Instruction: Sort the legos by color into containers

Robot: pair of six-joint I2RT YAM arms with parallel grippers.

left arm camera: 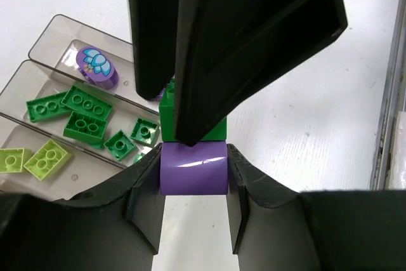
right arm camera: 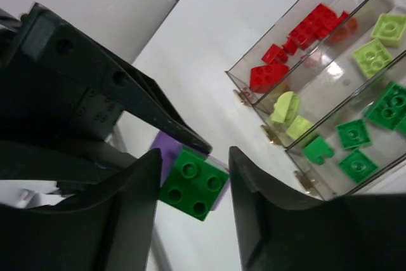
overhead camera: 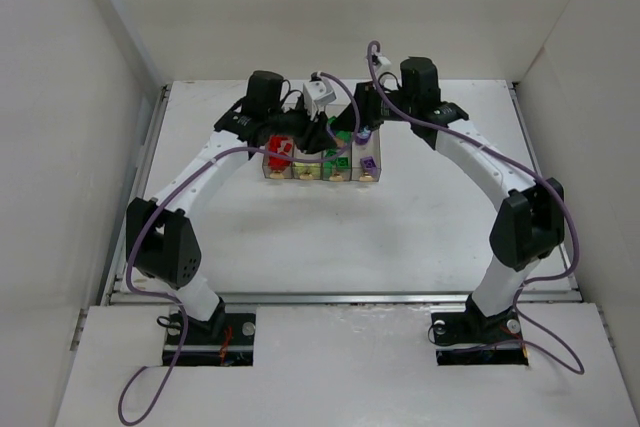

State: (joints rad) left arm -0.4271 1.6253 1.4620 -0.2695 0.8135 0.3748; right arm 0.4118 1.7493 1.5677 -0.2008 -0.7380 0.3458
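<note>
Presently, over the table (overhead camera: 430, 227), the left arm (overhead camera: 200, 172) and right arm (overhead camera: 480, 162) converge at the far side of the 4 joined containers (overhead camera: 320, 178), which hold red, lime, green and purple pieces in turn.

Left gripper (left arm camera: 193, 157): closed on a purple brick (left arm camera: 193, 171), pads tight against both its flanks. Right gripper (right arm camera: 194, 168): closing on the green brick (right arm camera: 191, 185) stacked on the purple one. The 2-brick clump hangs above the table, near the middle of the row, in no bin.

Risks noted:
1. The studs let go abruptly under a pull, and either arm jerks into the container row and shifts it.
2. The opposing fingers sit almost touching, so a twist could foul them.
3. The purple brick's glossy, rounded face may slip from the pads.
4. A freed brick dropping here could bounce into the wrong bin or land on the table.
</note>
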